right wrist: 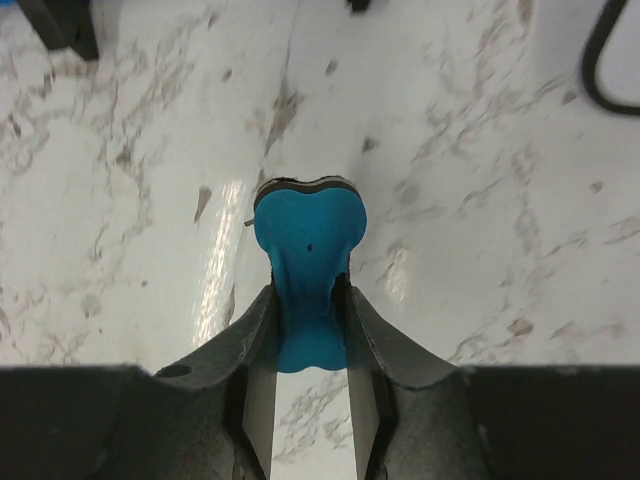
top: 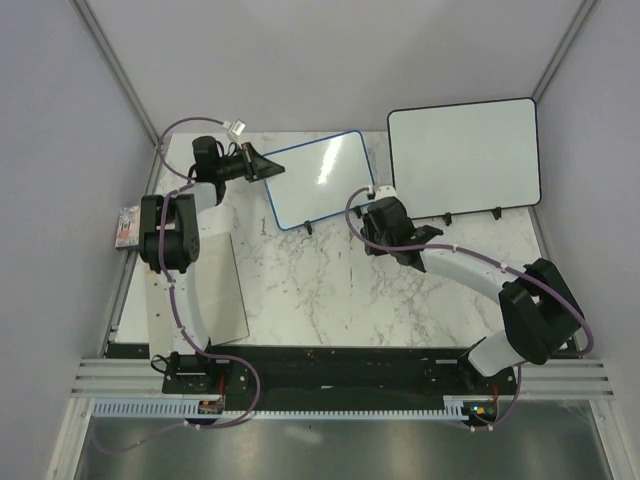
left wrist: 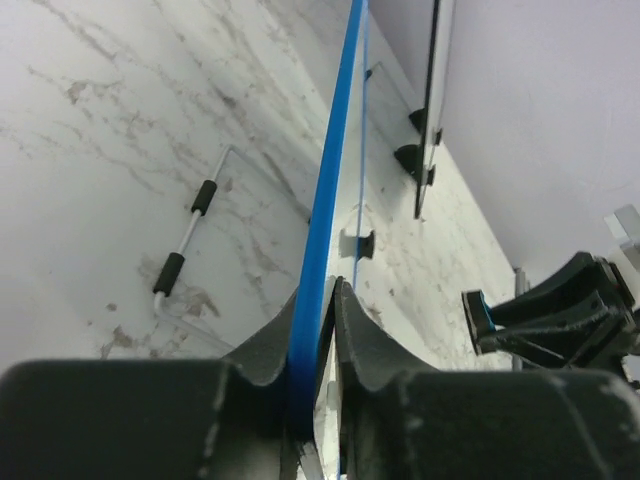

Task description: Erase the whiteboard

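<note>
The whiteboard [top: 320,178], its edge pinched by the left jaws, shows no writing, so wiping looks done; right jaws pinch the eraser [right wrist: 305,235].

White marble-pattern table [top: 330,290], blue-framed whiteboard [top: 320,180] standing on small black feet at rear centre, larger black-framed whiteboard [top: 463,158] just beside it at rear right, pale flat sheet [top: 225,290] at left.
</note>
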